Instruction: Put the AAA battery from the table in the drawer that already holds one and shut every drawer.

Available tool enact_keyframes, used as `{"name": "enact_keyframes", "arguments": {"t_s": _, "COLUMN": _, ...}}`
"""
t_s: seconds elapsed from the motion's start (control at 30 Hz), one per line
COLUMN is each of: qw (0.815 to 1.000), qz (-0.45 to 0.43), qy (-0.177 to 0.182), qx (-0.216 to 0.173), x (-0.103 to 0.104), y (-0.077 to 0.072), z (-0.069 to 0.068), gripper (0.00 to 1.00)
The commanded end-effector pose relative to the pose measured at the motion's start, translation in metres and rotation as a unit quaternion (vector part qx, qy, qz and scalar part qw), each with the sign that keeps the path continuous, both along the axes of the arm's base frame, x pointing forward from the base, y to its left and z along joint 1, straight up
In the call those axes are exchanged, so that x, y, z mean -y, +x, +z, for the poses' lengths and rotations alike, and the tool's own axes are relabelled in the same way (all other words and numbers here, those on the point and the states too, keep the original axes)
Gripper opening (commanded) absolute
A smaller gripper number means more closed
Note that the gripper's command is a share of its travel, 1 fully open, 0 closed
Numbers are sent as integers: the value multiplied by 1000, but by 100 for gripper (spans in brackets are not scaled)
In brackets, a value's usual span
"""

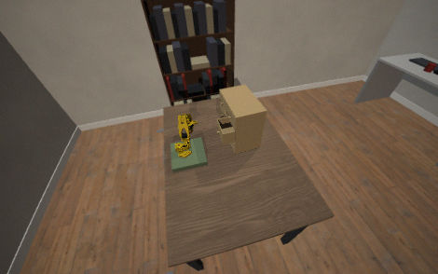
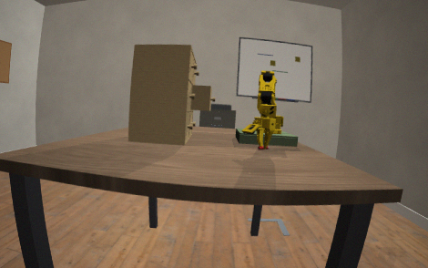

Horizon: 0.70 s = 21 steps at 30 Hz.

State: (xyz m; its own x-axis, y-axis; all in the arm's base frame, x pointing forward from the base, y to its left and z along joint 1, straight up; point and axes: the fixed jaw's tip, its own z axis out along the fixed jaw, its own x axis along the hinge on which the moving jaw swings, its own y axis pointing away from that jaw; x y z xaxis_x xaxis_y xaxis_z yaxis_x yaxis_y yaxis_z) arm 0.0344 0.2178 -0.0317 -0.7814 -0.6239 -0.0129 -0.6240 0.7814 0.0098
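Note:
The yellow arm stands on a green base mat [image 1: 188, 155]. My gripper [image 2: 262, 145] points straight down, with its tips at the table top just off the mat's edge. It also shows in the top view [image 1: 186, 130]. A small red thing, the AAA battery [image 2: 261, 147], sits at the fingertips and the narrow fingers are shut on it. The tan drawer cabinet [image 1: 242, 118] stands upright beside the arm, drawer fronts facing it. One middle drawer [image 1: 225, 125] is pulled partly out; it also shows in the exterior view [image 2: 202, 97]. Its contents are hidden.
The other drawers of the cabinet [image 2: 161, 93] look shut. A bookshelf [image 1: 191, 47] stands behind the table's far end. A white desk [image 1: 401, 70] is at the right wall. A dark box [image 2: 218, 117] lies beyond the table.

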Motion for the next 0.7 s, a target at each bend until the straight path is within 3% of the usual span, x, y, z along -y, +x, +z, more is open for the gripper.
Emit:
{"name": "enact_keyframes", "arguments": {"t_s": 0.0, "qw": 1000, "qz": 1, "qy": -8, "qx": -2, "x": 4, "y": -1, "z": -4, "gripper": 2}}
{"name": "enact_keyframes", "arguments": {"t_s": 0.67, "qw": 1000, "qz": 1, "qy": -8, "qx": -2, "x": 4, "y": -1, "z": -4, "gripper": 0}}
